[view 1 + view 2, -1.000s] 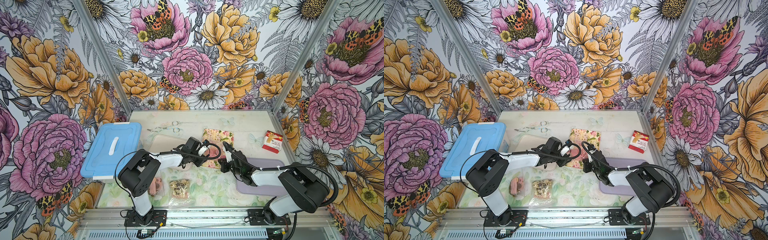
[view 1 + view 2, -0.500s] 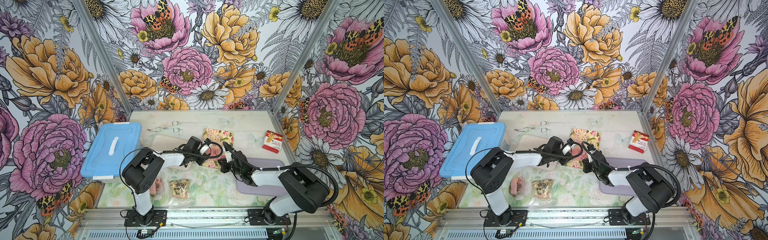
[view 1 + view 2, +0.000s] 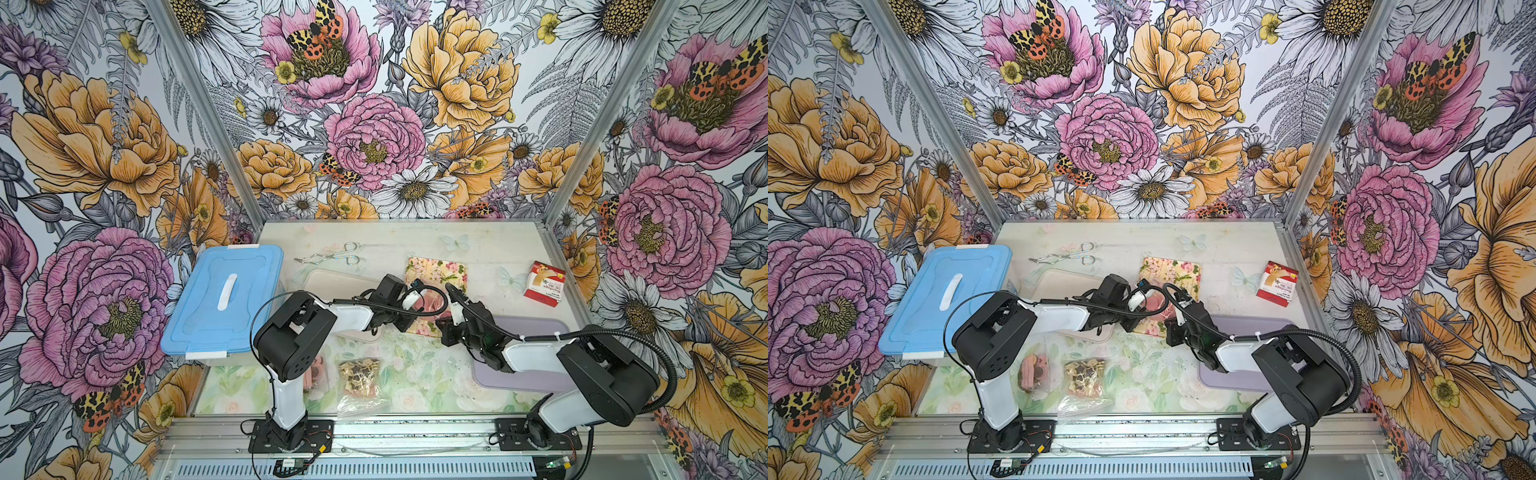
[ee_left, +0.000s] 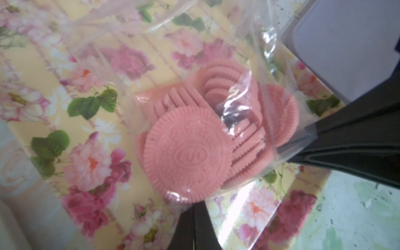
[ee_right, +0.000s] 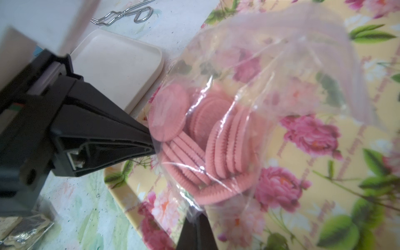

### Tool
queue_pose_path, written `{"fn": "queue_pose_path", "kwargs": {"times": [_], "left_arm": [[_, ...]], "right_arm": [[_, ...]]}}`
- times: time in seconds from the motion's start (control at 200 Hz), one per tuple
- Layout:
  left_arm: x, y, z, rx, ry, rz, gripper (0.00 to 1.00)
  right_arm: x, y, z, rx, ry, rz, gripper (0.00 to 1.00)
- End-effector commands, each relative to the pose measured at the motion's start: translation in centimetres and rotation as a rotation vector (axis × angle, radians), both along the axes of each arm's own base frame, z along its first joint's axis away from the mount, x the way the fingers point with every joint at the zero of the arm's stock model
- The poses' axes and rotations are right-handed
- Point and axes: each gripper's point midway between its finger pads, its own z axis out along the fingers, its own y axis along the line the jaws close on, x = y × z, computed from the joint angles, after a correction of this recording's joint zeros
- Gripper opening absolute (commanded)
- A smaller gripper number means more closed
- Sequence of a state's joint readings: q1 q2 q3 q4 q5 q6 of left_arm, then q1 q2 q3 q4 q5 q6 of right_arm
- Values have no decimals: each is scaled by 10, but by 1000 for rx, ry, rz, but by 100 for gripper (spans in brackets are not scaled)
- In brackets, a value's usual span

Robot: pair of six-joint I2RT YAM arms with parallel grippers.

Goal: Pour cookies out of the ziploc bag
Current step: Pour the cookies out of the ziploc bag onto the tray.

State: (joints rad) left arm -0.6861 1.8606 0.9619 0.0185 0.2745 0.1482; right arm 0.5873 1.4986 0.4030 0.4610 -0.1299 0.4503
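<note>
I'm working a lab-style robot test cell, not a home: floral-printed wall panels [image 3: 374, 124] on aluminium posts [image 3: 205, 104] box in a small counter [image 3: 490, 249], and the left arm [image 3: 299, 332] and right arm [image 3: 602, 374] are bolted to a metal rail [image 3: 415, 432] along its near edge.

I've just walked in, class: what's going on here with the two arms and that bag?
Both arms hold one clear ziploc bag of pink round cookies over the floral tray. The left fingers and the right fingers are each shut on the plastic. The cookies are all inside the bag; none lies on the tray. Another bag of cookies lies near the table's front, untouched.
</note>
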Motion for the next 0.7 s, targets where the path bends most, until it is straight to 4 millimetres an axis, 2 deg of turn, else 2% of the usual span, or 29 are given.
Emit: {"fn": "queue_pose_path", "kwargs": {"times": [0.0,0.03,0.05,0.18,0.32,0.545,0.695], "left_arm": [[1,-9,18,-43,-32,-20,0],[0,-8,17,-39,-31,-21,0],[1,-9,32,-62,-56,-19,0],[0,-9,48,-82,-87,-14,0],[-2,-8,59,-102,-102,-13,0],[-6,-9,78,-137,-129,-14,0],[-7,-10,85,-151,-145,-9,0]], "right_arm": [[4,1,11,17,-26,3,0],[4,1,12,21,-27,-3,0],[5,1,13,25,-27,-6,0],[5,6,25,76,-15,-12,0],[3,4,34,53,21,-15,0],[-2,-15,42,-6,49,-84,0],[-2,-17,53,-5,69,-109,0]]}}
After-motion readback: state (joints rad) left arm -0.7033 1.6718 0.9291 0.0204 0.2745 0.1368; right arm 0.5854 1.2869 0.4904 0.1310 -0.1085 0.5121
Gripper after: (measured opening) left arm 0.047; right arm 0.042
